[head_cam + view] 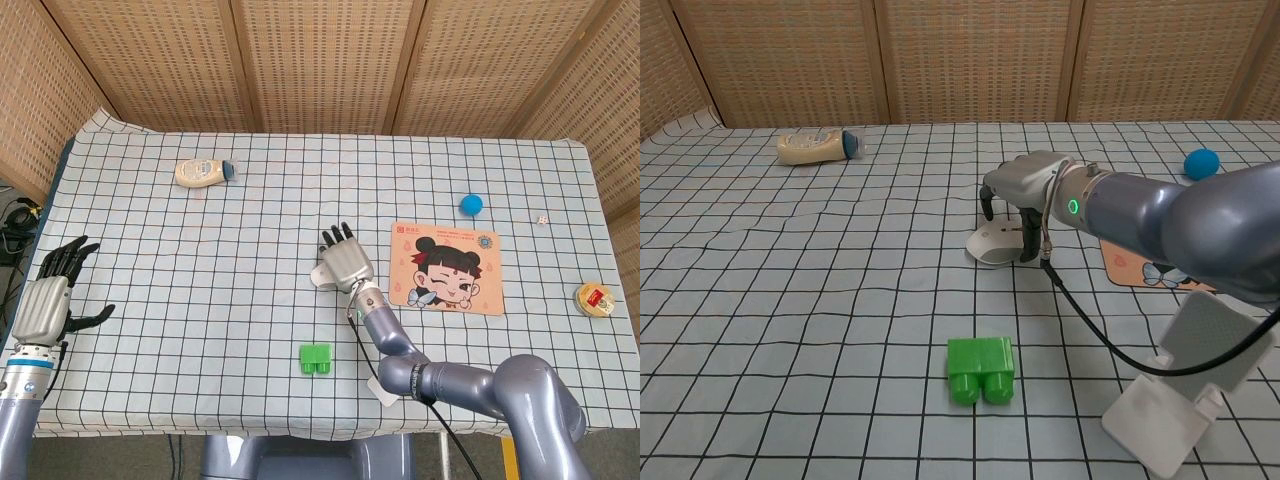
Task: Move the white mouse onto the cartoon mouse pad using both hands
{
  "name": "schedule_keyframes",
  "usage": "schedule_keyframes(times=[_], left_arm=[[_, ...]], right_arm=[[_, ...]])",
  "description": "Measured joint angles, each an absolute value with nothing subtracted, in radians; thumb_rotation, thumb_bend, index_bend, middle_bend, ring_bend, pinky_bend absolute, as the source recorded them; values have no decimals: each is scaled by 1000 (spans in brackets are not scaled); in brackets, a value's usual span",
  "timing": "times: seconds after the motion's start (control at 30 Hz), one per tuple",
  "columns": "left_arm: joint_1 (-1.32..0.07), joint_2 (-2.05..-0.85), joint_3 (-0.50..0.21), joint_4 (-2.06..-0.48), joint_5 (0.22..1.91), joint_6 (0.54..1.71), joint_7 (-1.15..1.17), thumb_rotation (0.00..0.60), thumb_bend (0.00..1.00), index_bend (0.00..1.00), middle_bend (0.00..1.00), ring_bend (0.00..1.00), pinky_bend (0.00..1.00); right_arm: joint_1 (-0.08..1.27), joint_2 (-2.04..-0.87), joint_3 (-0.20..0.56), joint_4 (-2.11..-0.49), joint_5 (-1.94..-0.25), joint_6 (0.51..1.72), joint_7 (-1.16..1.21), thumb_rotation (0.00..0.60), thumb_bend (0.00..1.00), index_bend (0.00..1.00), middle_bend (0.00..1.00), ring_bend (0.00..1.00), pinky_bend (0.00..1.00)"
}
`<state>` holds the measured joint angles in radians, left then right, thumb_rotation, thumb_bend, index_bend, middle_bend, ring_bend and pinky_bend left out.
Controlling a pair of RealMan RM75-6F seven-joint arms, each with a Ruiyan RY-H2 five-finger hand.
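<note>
The white mouse [992, 244] lies on the checked tablecloth [200, 290] just left of the cartoon mouse pad [447, 267], not on it. The right hand [346, 262] hangs palm-down directly over the mouse: in the chest view its fingers [1029, 240] curl down around the mouse's right side and far edge, tips at or near the shell. Whether they actually clamp it cannot be told from either view.

The left hand [45, 306] sits far off at the table's left edge, holding nothing, its fingers spread apart and the thumb out to the side.

Between the mouse and the pad's near edge there is only a narrow strip of bare cloth. A green toy brick [316, 358] lies nearer the front edge, apart from the mouse. A white phone stand [1180, 398] stands at the front right. A squeeze bottle [203, 172] lies on its side far back left, a blue ball [471, 205] behind the pad, and a small round tin [594, 299] near the right edge.
</note>
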<state>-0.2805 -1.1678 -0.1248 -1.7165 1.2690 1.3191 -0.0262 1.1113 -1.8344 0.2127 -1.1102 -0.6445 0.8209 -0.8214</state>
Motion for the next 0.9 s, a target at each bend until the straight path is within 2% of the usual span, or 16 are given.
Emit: schedule_keyframes(times=[0.17, 0.23, 0.3, 0.37, 0.43, 0.6, 0.9], left_arm=[[-282, -1171, -126, -1713, 1268, 1310, -25, 600, 231, 117, 0, 0, 0], [-282, -1172, -127, -1712, 1267, 1309, -25, 600, 231, 119, 0, 0, 0], [-281, -1173, -128, -1713, 1267, 1308, -25, 600, 231, 120, 0, 0, 0], [-281, -1174, -128, -1714, 1270, 1307, -23, 600, 231, 122, 0, 0, 0], [-279, -1174, -130, -1715, 1271, 1309, -25, 600, 231, 123, 0, 0, 0], [-275, -1171, -134, -1716, 1274, 1313, -34, 600, 231, 126, 0, 0, 0], [-271, -1170, -130, -1726, 1292, 1317, -26, 600, 231, 125, 0, 0, 0]], right_arm=[[1112, -1846, 205, -1086, -651, 807, -806, 600, 355, 380, 225, 83, 82], [1110, -1848, 204, -1084, -659, 805, -797, 600, 372, 428, 294, 171, 164], [1109, -1849, 202, -1084, -668, 806, -792, 600, 390, 517, 410, 316, 301], [1107, -1850, 199, -1086, -686, 809, -785, 600, 399, 586, 487, 413, 415], [1103, -1847, 193, -1094, -714, 816, -774, 600, 402, 626, 526, 462, 490], [1083, -1805, 170, -1148, -809, 843, -745, 600, 407, 654, 545, 483, 518], [1029, -1616, 117, -1261, -980, 891, -691, 600, 409, 680, 546, 483, 518]])
